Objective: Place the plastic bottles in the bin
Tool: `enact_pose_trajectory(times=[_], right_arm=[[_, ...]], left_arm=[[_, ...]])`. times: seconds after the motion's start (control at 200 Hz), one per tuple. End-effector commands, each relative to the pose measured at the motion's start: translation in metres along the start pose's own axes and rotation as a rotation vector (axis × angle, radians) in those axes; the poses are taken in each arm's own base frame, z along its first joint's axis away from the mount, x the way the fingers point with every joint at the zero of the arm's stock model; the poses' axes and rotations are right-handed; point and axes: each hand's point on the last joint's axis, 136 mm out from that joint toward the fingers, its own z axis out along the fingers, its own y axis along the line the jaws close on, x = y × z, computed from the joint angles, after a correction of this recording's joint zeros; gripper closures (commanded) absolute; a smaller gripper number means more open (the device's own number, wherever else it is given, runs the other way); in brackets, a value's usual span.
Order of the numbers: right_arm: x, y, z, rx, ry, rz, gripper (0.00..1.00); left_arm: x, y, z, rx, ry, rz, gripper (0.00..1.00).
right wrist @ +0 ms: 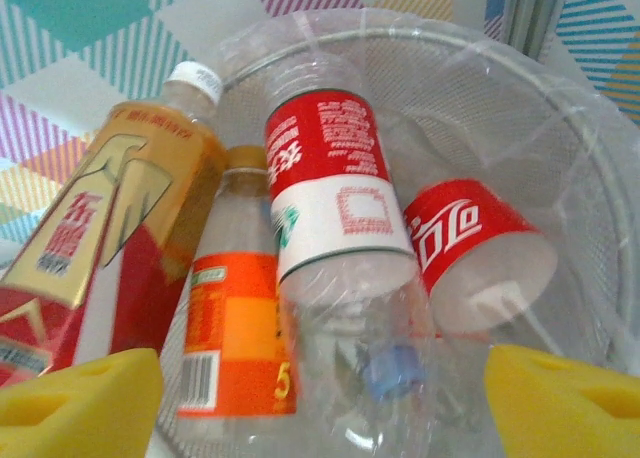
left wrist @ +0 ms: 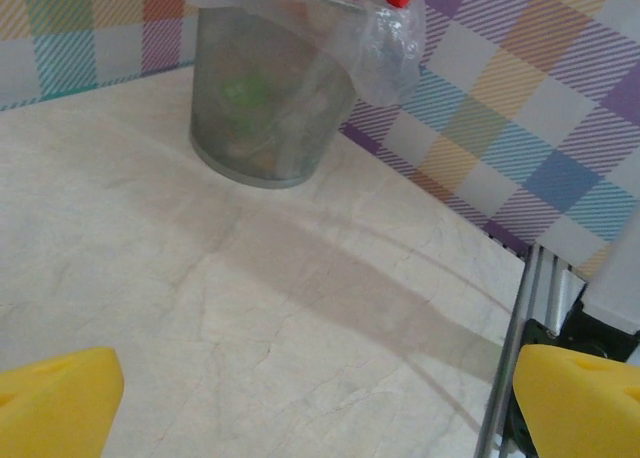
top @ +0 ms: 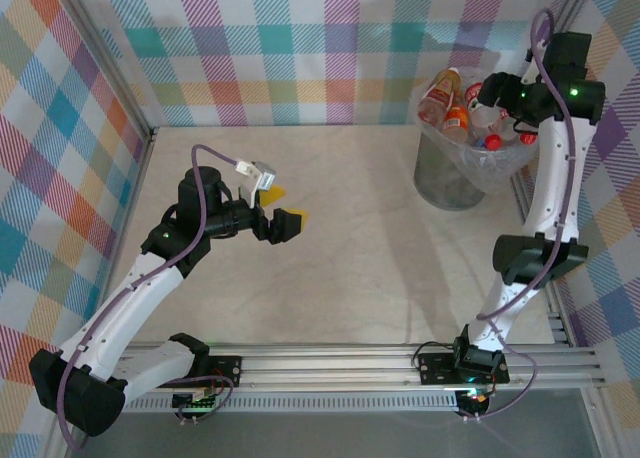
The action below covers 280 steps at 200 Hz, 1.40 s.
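gold-label bottle (right wrist: 110,238): white cap, leftmost in the right wrist view. it has large chinese characters on gold over red, and i cannot read them.
orange-label bottle (right wrist: 235,328): clear, touching the gold one, with a barcode and a yellow "5".
red-and-white-label bottle (right wrist: 335,193): lies across the middle. white characters run sideways on the red part, and there is a red square outline on the white band.
red-label bottle (right wrist: 470,233): at the right, with white curling characters in a cola style.
blue cap (right wrist: 390,368): seen through clear plastic, low in the pile.
bin (top: 455,173): round grey mesh lined with a crinkly clear bag (left wrist: 385,48), standing in the far right corner of the table (top: 350,238) beside the checked wall (top: 300,48).
bin contents: the plastic bottles (top: 455,103) — heaped up to the rim, with red caps showing at the top. something green shows through the mesh in the left wrist view.
right gripper (top: 500,93): hangs just over the bin's mouth. its yellow pads (right wrist: 80,403) are spread wide and grip nothing.
left gripper (top: 282,208): above bare table, well apart from the bin — fingers (left wrist: 55,403) fully apart and empty.
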Motion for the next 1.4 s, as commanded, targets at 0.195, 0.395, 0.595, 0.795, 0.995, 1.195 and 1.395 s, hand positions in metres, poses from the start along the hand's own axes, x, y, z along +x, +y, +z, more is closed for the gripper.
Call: enact_pose_trajectory(times=[0.195, 0.395, 0.595, 0.795, 0.995, 1.195, 1.395], right_arm=[[0.027, 0.064, -0.077, -0.225, -0.166, -0.097, 0.00], [0.073, 0.098, -0.114, -0.472, -0.246, -0.159, 0.00], [0.116, 0.096, -0.109, -0.556, -0.245, -0.086, 0.00], [0.161, 0.069, -0.072, -0.468, -0.181, -0.037, 0.00], [0.201, 0.038, -0.032, -0.376, -0.187, 0.009, 0.00], [0.233, 0.009, 0.010, -0.272, -0.189, -0.004, 0.00], [0.252, -0.025, 0.047, -0.118, -0.208, -0.042, 0.00]], left_arm=[[-0.017, 0.018, -0.018, -0.184, -0.081, 0.022, 0.00], [-0.023, 0.029, -0.029, -0.279, -0.096, 0.011, 0.00], [-0.009, 0.044, -0.039, -0.381, -0.081, -0.046, 0.00], [0.009, 0.057, -0.056, -0.486, -0.103, -0.074, 0.00], [0.034, 0.076, -0.072, -0.618, -0.101, -0.140, 0.00], [0.061, 0.096, -0.087, -0.742, -0.116, -0.137, 0.00], [0.084, 0.125, -0.098, -0.903, -0.151, -0.066, 0.00]])
